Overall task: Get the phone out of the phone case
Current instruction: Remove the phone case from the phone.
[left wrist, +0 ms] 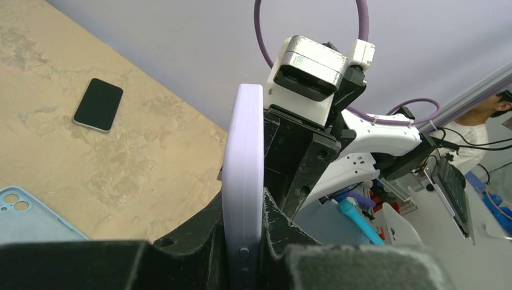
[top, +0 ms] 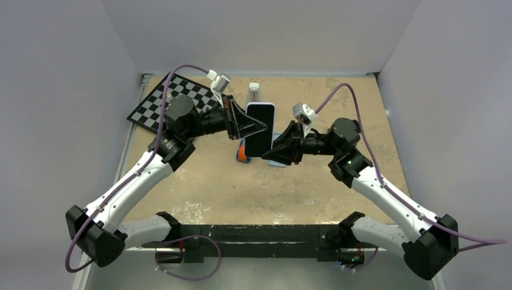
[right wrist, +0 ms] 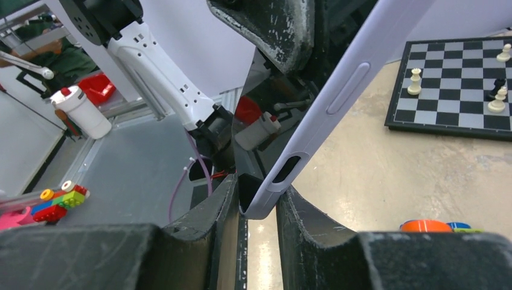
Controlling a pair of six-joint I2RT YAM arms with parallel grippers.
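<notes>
Left gripper (top: 249, 125) and right gripper (top: 276, 148) each pinch the case (left wrist: 243, 175) edgewise, phone (top: 259, 130) inside, aloft. Case looks bendy, phone stiff and breakable; peel at a corner.

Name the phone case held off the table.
The lilac case, gripped by the left end effector and right end effector; the light blue case lies flat on the table.

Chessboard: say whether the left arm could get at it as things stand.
Probably not yet: the chessboard lies unblocked beside it, but the left end effector is shut on the phone case.
</notes>
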